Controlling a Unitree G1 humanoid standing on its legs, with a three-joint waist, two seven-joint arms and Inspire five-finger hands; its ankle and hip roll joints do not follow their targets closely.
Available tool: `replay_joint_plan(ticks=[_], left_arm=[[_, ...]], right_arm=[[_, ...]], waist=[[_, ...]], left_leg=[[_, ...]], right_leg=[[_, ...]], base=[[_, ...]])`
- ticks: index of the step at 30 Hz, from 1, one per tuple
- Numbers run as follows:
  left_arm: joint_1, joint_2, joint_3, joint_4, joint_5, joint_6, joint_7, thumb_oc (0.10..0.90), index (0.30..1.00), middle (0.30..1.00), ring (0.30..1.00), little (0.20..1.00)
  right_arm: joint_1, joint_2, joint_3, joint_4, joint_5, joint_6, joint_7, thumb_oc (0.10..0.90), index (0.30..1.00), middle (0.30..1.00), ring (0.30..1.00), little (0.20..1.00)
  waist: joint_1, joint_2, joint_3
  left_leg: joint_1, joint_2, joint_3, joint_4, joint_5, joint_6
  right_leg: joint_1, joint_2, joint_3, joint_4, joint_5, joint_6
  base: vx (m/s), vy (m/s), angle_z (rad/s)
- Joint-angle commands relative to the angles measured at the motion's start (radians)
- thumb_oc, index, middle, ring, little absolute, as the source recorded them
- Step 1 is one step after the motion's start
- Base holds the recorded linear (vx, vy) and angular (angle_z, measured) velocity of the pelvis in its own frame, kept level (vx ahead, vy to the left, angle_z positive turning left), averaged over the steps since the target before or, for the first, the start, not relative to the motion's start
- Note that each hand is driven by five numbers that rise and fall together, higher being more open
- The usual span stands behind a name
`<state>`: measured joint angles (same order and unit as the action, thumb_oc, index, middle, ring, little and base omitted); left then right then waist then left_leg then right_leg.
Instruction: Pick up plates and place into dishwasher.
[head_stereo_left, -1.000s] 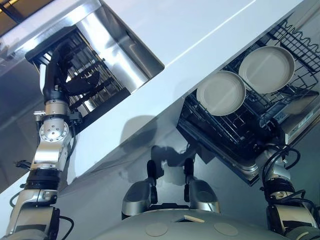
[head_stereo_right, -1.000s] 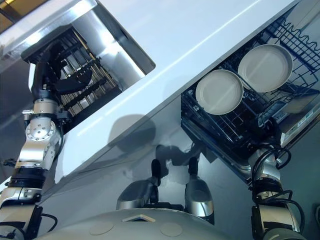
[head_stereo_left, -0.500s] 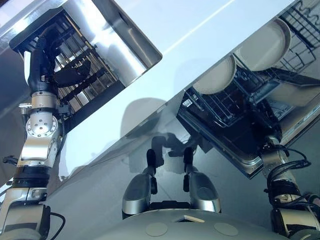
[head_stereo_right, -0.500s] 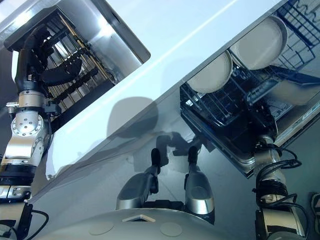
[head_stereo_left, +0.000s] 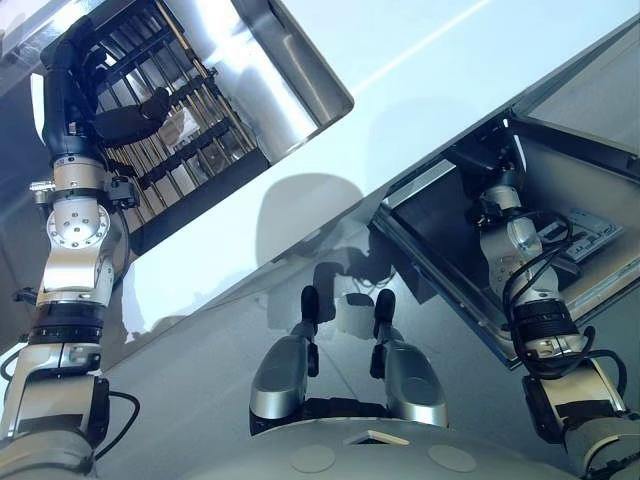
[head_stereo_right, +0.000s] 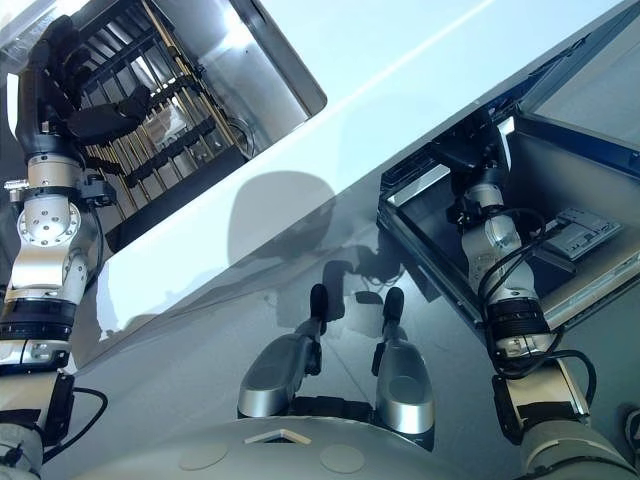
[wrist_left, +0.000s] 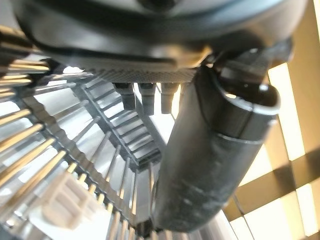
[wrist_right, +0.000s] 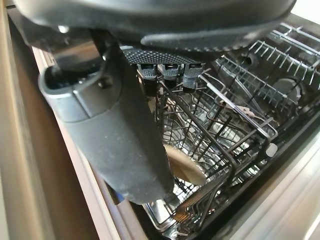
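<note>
Left eye view: the left hand is seen raised over the metal drying rack that sits in the steel sink, sunk in the white counter. Its thumb is stretched out across the rack bars; nothing is seen held. The right hand is reached to the inner edge of the dishwasher, above the lowered dishwasher door.

Right eye view: the same layout is recorded. The left hand is placed over the rack bars; the right hand's fingers are hidden at the dishwasher opening.

Left wrist view: the fingers are seen straight, short tips pointing at the rack, and the thumb is extended beside them. Nothing is gripped. The rack's bright metal bars are noted just past the fingertips.

Right wrist view: the right hand's fingers are seen straight and the thumb extended; no object is clasped. Beyond them the dark wire basket of the dishwasher is recorded, and a pale plate is seen lying inside it, partly hidden by the wires and the thumb. Whether the fingertips touch the basket cannot be told.
</note>
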<state>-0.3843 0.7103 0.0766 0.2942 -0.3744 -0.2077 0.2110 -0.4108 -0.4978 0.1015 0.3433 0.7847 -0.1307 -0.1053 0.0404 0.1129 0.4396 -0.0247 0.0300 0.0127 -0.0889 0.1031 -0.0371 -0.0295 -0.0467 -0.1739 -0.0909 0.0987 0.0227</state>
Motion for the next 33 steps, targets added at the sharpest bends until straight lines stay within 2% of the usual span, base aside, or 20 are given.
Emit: replay_joint_plan(ticks=[1,4,7,8,13,18,24,30,33], left_arm=[[0.008,-0.019,-0.032,-0.004,0.003,-0.131,0.001,0.8,0.9,0.9,0.9,0.9],[0.042,-0.036,-0.02,-0.03,0.015,-0.127,0.003,0.8,0.9,0.9,0.9,0.9],[0.079,-0.054,-0.01,-0.061,0.032,-0.124,0.008,0.8,0.9,0.9,0.9,0.9],[0.099,-0.062,-0.007,-0.073,0.039,-0.13,0.009,0.8,0.9,0.9,0.9,0.9],[0.199,-0.098,0.03,-0.135,0.074,-0.141,0.016,0.8,0.9,0.9,0.9,0.9],[0.254,-0.105,0.069,-0.162,0.073,-0.149,0.012,0.8,0.9,0.9,0.9,0.9],[0.256,-0.094,0.094,-0.141,0.054,-0.163,-0.003,0.8,0.9,0.9,0.9,0.9],[0.216,-0.059,0.085,-0.087,0.024,-0.164,-0.014,0.8,0.9,0.9,0.9,0.9],[0.179,-0.039,0.059,-0.061,0.014,-0.166,-0.01,0.8,0.9,0.9,0.9,0.9]], right_arm=[[-0.305,0.096,0.053,-0.402,-0.141,-0.152,0.04,0.8,0.9,0.9,0.9,0.9],[-0.239,0.091,0.013,-0.343,-0.231,-0.117,-0.04,0.8,0.9,0.9,0.9,0.9],[-0.167,0.078,-0.023,-0.281,-0.297,-0.108,-0.066,0.8,0.9,0.9,0.9,0.9],[-0.127,0.071,-0.041,-0.261,-0.321,-0.087,-0.074,0.8,0.9,0.9,0.9,0.9],[0.101,0.018,-0.159,-0.149,-0.393,-0.12,-0.058,0.8,0.9,0.9,0.9,0.9],[0.236,-0.036,-0.279,-0.093,-0.469,-0.137,-0.128,0.8,0.9,0.9,0.9,0.9],[0.294,-0.071,-0.38,-0.024,-0.353,-0.131,-0.107,0.8,0.9,0.9,0.9,0.9],[0.31,-0.13,-0.466,0.146,-0.216,-0.141,-0.093,0.8,0.9,0.9,0.9,0.9],[0.296,-0.168,-0.483,0.26,-0.193,-0.147,-0.15,0.8,0.9,0.9,0.9,0.9]], waist=[[0.046,-0.044,-0.091],[0.041,-0.046,-0.099],[0.034,-0.047,-0.107],[0.029,-0.047,-0.11],[-0.007,-0.049,-0.12],[-0.047,-0.051,-0.119],[-0.087,-0.056,-0.111],[-0.124,-0.054,-0.107],[-0.132,-0.05,-0.098]], left_leg=[[-0.029,-0.12,-0.03,0.095,-0.138,0.084],[-0.021,-0.123,-0.031,0.094,-0.141,0.088],[-0.009,-0.124,-0.03,0.089,-0.142,0.09],[-0.005,-0.124,-0.029,0.087,-0.142,0.09],[0.024,-0.12,-0.014,0.075,-0.144,0.093],[0.041,-0.115,0.01,0.069,-0.148,0.094],[0.043,-0.11,0.038,0.073,-0.156,0.091],[0.04,-0.105,0.076,0.091,-0.169,0.083],[0.028,-0.103,0.086,0.124,-0.185,0.08]], right_leg=[[-0.06,0.039,-0.01,0.208,-0.183,0.003],[-0.058,0.038,-0.005,0.213,-0.183,0.004],[-0.052,0.039,0.002,0.213,-0.182,0.007],[-0.049,0.038,0.005,0.213,-0.18,0.009],[-0.038,0.037,0.024,0.216,-0.178,0.02],[-0.039,0.04,0.046,0.217,-0.175,0.029],[-0.048,0.045,0.068,0.222,-0.175,0.039],[-0.057,0.045,0.089,0.22,-0.174,0.047],[-0.063,0.044,0.099,0.231,-0.177,0.044]], base=[[0.03,0.03,0.06],[0.02,0.017,0.03],[0.03,0.028,0.03],[0.03,0.038,0.05],[0.01,0.015,-0.01],[-0.03,-0.006,-0.18],[-0.06,-0.036,-0.17],[-0.05,-0.062,-0.18],[-0.02,-0.092,-0.24]])
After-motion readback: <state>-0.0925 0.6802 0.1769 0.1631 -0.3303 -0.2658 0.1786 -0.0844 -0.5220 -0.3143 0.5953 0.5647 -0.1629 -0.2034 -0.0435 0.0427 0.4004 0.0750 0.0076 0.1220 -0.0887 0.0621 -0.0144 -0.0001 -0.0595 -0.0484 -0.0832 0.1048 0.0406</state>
